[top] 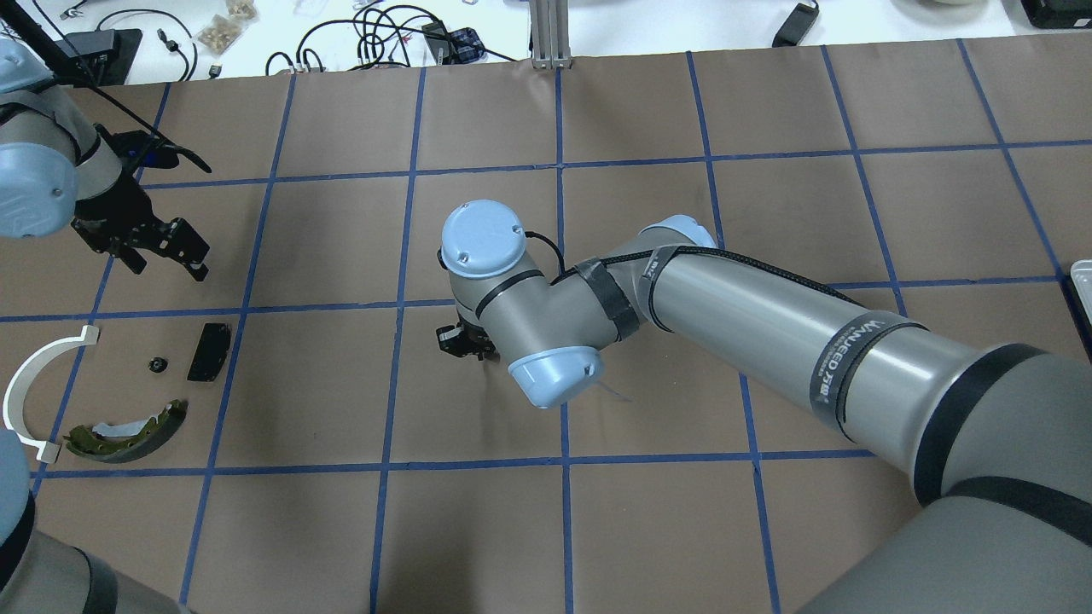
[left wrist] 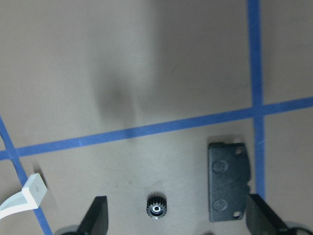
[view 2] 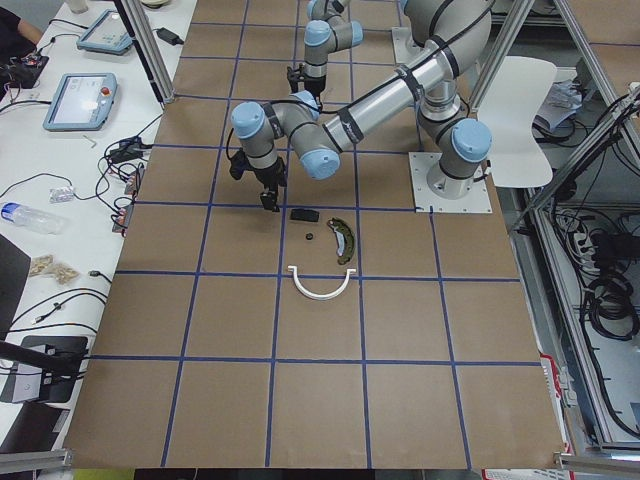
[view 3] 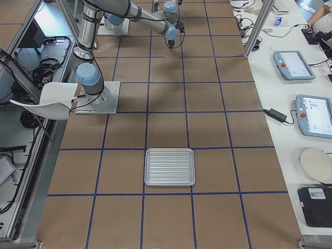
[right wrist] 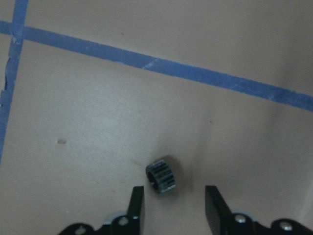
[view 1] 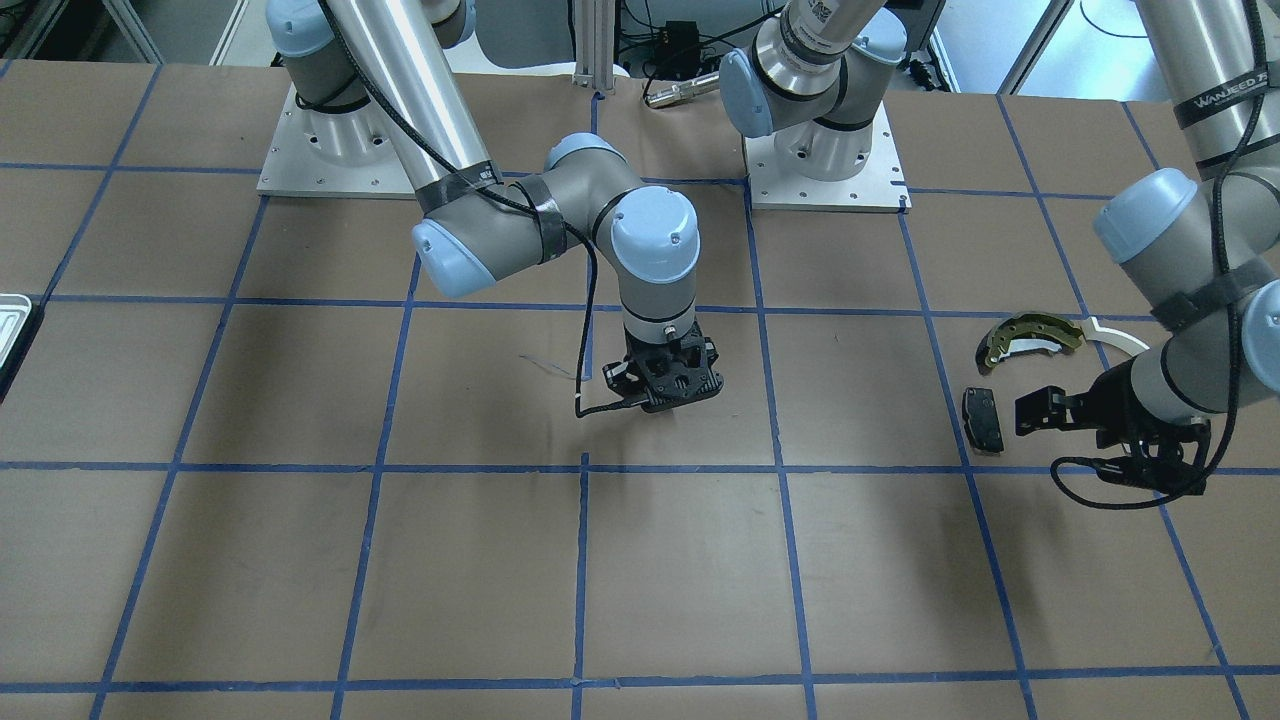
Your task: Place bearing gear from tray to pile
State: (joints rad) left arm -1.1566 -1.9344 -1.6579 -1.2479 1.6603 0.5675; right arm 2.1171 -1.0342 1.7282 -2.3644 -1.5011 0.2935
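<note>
A small dark bearing gear (right wrist: 161, 177) lies on the brown paper between the spread fingers (right wrist: 136, 203) of my right gripper (right wrist: 173, 205), which is open and hangs low over the table's middle (view 1: 665, 385). My left gripper (left wrist: 178, 220) is open and empty above the pile. The pile holds another small gear (left wrist: 156, 209), a black pad (left wrist: 229, 181), a white arc (top: 34, 384) and an olive-gold brake shoe (top: 128, 431). The tray (view 3: 169, 166) sits far off at my right end and looks empty.
The tray's rim shows at the edge of the front view (view 1: 15, 320) and of the overhead view (top: 1082, 286). My right forearm (top: 768, 324) stretches across the table. Blue tape lines grid the paper. Operators' tablets and cables lie past the far edge.
</note>
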